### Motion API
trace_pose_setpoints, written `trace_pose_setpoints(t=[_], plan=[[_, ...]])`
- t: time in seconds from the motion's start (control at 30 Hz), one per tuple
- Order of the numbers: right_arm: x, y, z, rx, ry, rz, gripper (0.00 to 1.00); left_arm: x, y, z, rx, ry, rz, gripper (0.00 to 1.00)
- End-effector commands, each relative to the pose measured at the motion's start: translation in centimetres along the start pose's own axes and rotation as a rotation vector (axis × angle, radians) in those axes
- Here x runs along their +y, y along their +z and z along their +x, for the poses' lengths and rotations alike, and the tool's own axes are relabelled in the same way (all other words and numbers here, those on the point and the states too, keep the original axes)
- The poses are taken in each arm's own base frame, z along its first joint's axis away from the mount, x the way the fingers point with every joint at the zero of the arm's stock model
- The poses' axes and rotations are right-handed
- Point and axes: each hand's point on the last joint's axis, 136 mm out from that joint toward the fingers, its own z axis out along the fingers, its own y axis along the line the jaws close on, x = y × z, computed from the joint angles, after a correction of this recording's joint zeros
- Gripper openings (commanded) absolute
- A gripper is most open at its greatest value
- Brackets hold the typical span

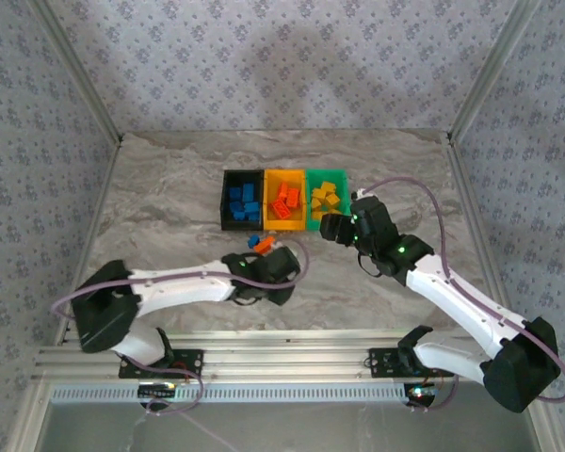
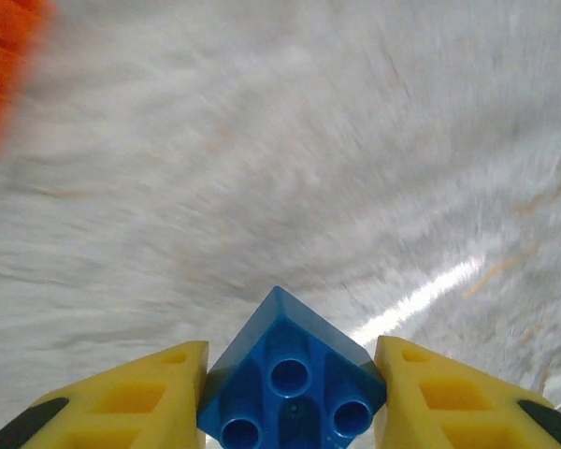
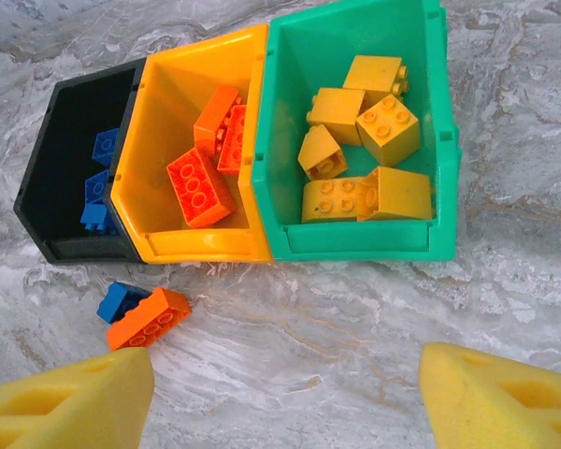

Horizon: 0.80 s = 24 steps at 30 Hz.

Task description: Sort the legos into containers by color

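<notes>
Top view: the left gripper [image 1: 264,250] sits just near of the bins [image 1: 284,226], and the right gripper [image 1: 333,229] hangs beside the green bin [image 1: 327,172].

Left wrist: the fingers [image 2: 131,402] pinch a blue brick [image 2: 290,383]. It probably goes next into the black bin [image 1: 225,200], far and left.

Right wrist: the fingers are spread and empty. An orange brick [image 3: 150,318] lies on the table [image 3: 355,318].

Table [image 1: 169,198]: grey marble-patterned top, pale veining, framed by rails on the left and right. Three bins are seen standing on it, at the centre towards the far side, joined in a row: black bin [image 3: 75,248] on the left, yellow bin [image 3: 206,245] in the middle, green bin [image 3: 365,238] on the right. Two loose bricks are noted on the bare top just near of the black/yellow junction: blue brick [image 3: 120,300] and orange brick [image 3: 151,318], side by side, apparently touching.
</notes>
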Motion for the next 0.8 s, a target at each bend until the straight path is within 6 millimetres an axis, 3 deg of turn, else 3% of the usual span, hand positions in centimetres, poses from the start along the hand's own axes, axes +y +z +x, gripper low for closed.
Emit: trace_pose_setpoints(t=[0.0, 0.13, 0.2, 0.4, 0.63, 0.77], plan=[[-0.3, 0.0, 0.1, -0.005, 0.037, -0.001, 0.77, 5.0, -2.7, -3.9, -0.140, -0.114, -0.095, 0.36], [-0.4, 0.6, 0.8, 0.013, 0.043, 0.000, 0.77, 9.5, -5.1, -9.3, -0.281, -0.238, -0.136, 0.37], [-0.5, 1.0, 1.1, 0.024, 0.037, 0.006, 0.77, 11.3, -5.3, -11.6, -0.318, -0.270, -0.167, 0.37], [-0.2, 1.8, 2.5, 0.063, 0.011, 0.004, 0.77, 16.1, -2.4, -16.8, -0.312, -0.375, -0.199, 0.37], [1.2, 2.3, 5.1, 0.114, -0.028, -0.006, 0.77, 19.7, 1.3, -19.6, -0.248, -0.440, -0.249, 0.37], [2.5, 2.9, 6.2, 0.132, -0.015, -0.034, 0.77, 20.2, 2.5, -20.8, -0.225, -0.464, -0.240, 0.43]])
